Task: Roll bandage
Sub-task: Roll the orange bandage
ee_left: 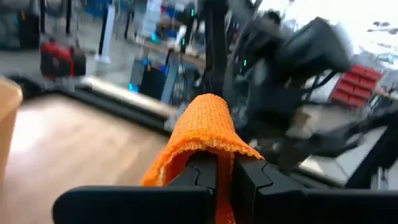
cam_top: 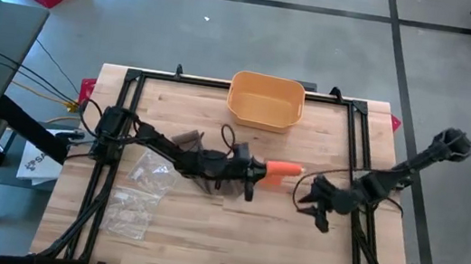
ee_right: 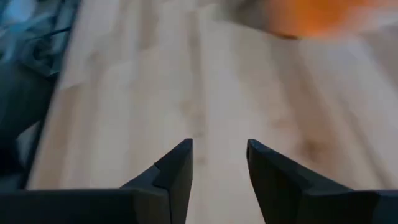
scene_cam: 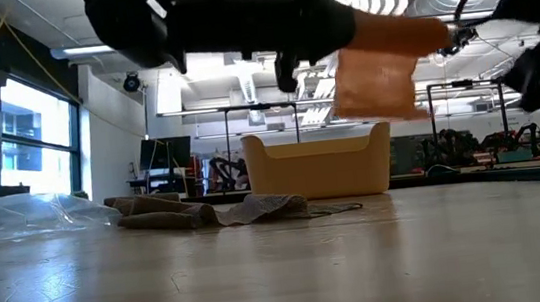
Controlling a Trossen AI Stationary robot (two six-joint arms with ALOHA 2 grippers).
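Here, toward the left edge of the wooden worktop (cam_top: 203, 237), crumpled clear plastic bags (cam_top: 138, 190) lie flat, one nearer the front than the other. Just beyond them, closer to the middle, a brown cloth (cam_top: 187, 138) lies bunched on the wood; the low view shows it spread low and wrinkled in front of the tub.

The left arm reaches across from the left edge to the middle of the worktop. The left gripper (cam_top: 260, 169) is clamped tight on the orange bandage (cam_top: 283, 168), and the left wrist view shows the two fingers (ee_left: 245, 177) pressed together with the woven orange fabric draped over them. The bandage is held up off the wood; in the low view it hangs in the air as a partly rolled tube with a loose flap (scene_cam: 376, 85) drooping under it.

At the back edge, about midway along, stands a yellow tub (cam_top: 265, 99), upright and open at the top.

The right arm comes in from the right edge. The right gripper (cam_top: 315, 206) sits just to the right of the bandage and a little toward the front, apart from it. Its fingers (ee_right: 179, 171) stand parted with bare wood showing between them, gripping nothing.
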